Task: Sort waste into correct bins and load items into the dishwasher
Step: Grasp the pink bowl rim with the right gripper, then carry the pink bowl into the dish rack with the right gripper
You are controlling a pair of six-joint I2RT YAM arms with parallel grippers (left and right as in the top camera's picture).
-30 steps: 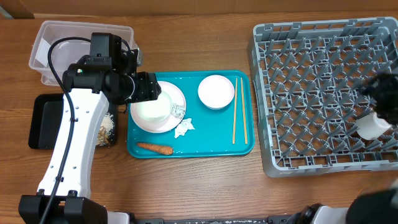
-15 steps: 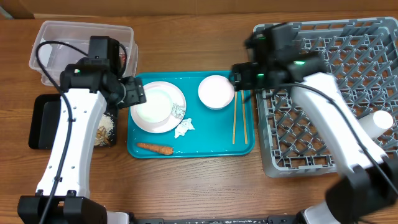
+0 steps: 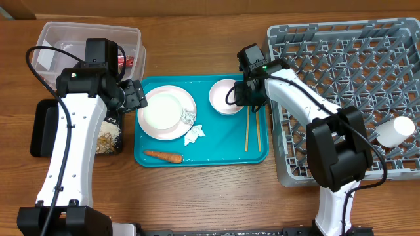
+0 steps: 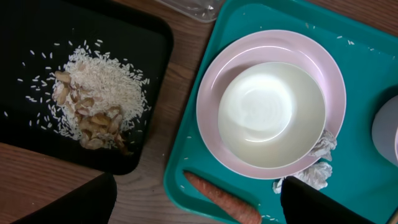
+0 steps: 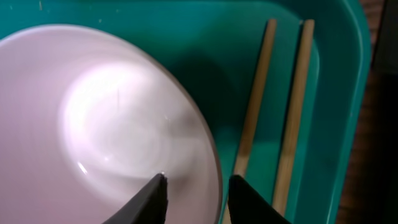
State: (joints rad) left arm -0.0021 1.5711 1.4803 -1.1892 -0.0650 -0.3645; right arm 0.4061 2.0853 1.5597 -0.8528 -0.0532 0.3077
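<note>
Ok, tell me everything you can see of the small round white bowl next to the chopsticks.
The small round white bowl looks glossy, ceramic or plastic, and is empty and clean, with glare inside. It sits upright on the teal serving tray, at its upper right, left of the two wooden chopsticks and apart from them. The right gripper straddles the rim nearest them, one finger inside and one outside.

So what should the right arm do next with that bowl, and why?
Probably squeeze shut on the rim. The right gripper straddles the bowl at its edge, one finger inside and one outside, with a sliver of gap showing. A firm pinch seems needed before lifting it toward the rack.
</note>
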